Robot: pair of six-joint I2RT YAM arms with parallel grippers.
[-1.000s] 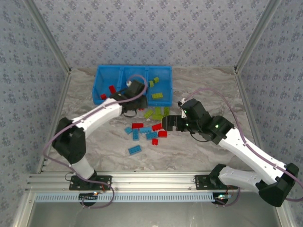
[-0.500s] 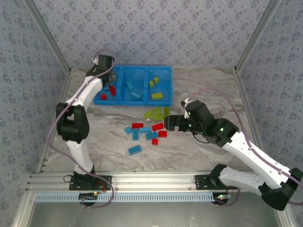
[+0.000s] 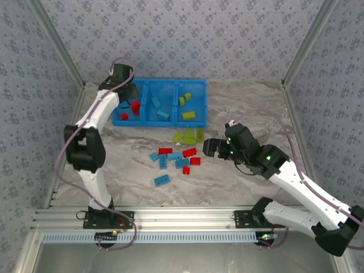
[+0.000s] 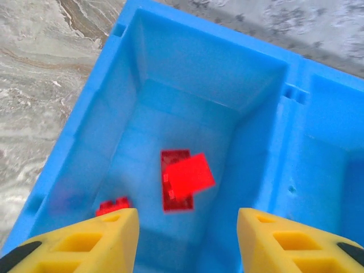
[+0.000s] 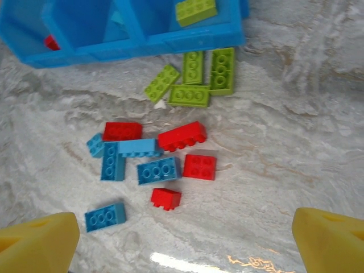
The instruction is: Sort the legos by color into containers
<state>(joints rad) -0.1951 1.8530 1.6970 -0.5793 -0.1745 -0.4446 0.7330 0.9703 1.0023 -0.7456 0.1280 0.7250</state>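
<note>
The containers are three compartments of one blue bin (image 3: pixel 170 83) at the back of the table. My left gripper (image 3: pixel 128 91) hovers over the left compartment (image 4: pixel 267 142), open with nothing between its yellow fingers (image 4: pixel 96 239). Below it a blurred red lego (image 4: pixel 189 172) overlaps a darker red one (image 4: pixel 176 196), and a small red one (image 4: pixel 112 204) lies near the left wall. Loose red (image 3: pixel 165 151), light blue (image 3: pixel 161 180) and yellow-green (image 3: pixel 189 136) legos lie on the table in front of the bin. My right gripper (image 3: pixel 209 148) is wide open just right of that pile, above the bare table (image 5: pixel 185 233).
The middle compartment holds light blue legos (image 3: pixel 159 108) and the right one yellow-green legos (image 3: pixel 189 115). A red square lego (image 5: pixel 199 166) and a small red one (image 5: pixel 166 198) are the nearest to my right gripper. Patterned walls enclose the marbled table (image 3: pixel 250 108).
My left arm swung from the pile up and left to the bin's left compartment, and its jaws opened, with a red lego now loose below. My right gripper drifted slightly right and nearer.
</note>
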